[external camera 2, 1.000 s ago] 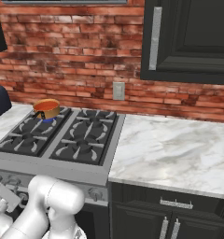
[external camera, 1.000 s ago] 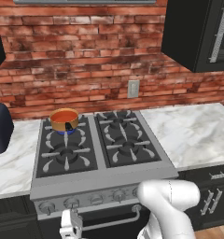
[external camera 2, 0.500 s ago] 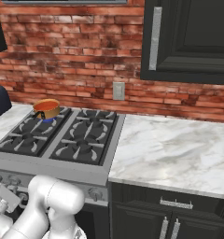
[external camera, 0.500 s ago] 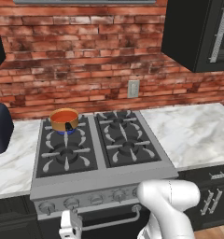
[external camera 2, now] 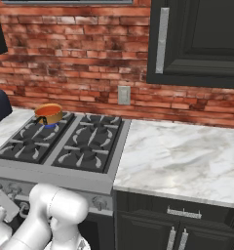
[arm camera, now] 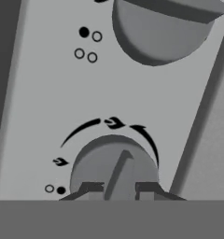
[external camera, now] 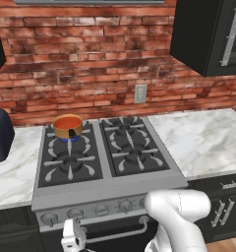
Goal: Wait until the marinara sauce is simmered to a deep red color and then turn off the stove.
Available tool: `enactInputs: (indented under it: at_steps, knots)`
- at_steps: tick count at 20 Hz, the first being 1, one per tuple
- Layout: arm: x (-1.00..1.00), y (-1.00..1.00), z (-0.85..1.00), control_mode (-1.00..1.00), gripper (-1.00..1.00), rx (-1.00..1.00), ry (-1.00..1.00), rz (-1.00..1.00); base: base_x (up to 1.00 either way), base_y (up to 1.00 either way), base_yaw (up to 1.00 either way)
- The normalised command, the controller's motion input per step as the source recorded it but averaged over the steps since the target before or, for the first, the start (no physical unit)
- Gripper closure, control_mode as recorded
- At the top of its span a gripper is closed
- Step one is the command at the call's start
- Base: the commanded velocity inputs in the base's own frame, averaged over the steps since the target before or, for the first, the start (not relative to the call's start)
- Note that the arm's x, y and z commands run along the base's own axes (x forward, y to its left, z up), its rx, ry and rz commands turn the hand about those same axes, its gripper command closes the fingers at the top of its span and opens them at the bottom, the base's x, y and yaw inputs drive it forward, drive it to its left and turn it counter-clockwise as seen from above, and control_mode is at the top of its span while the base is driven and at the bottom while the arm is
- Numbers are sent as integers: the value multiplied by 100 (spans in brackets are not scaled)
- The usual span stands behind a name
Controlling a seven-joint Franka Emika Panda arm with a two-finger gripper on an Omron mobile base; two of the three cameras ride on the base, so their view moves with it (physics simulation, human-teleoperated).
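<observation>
Marinara sauce (external camera: 67,121) orange, 1 saucepan (external camera: 68,127), stove (external camera: 107,152) w/ 4 burners, tool (arm camera: 119,188) clenched on 1 knob (arm camera: 115,164).

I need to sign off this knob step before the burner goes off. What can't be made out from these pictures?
- Claw on the knob: hand view, lower knob and fingertips cut by the bottom edge, so contact is unclear.
- Marinara sauce: right base view, surface too small to grade its red.
- Stove knob markings: left base view, too small.
</observation>
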Motion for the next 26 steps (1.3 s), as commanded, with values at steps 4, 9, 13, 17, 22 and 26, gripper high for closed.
enactInputs:
  at_steps: [4,9,13,17,22,26]
  knots:
    - [39,0,19,-100,100,9,14,-6,0,0,0]
    - [24,0,6,-100,100,29,16,-24,0,0,0]
    - [9,-13,0,-100,100,48,14,-44,0,0,0]
    - [5,-24,0,-100,100,50,10,-50,0,0,0]
    - [21,-24,-11,-100,100,49,3,-58,0,0,0]
    - [14,-35,-26,-100,100,51,0,-63,0,0,0]
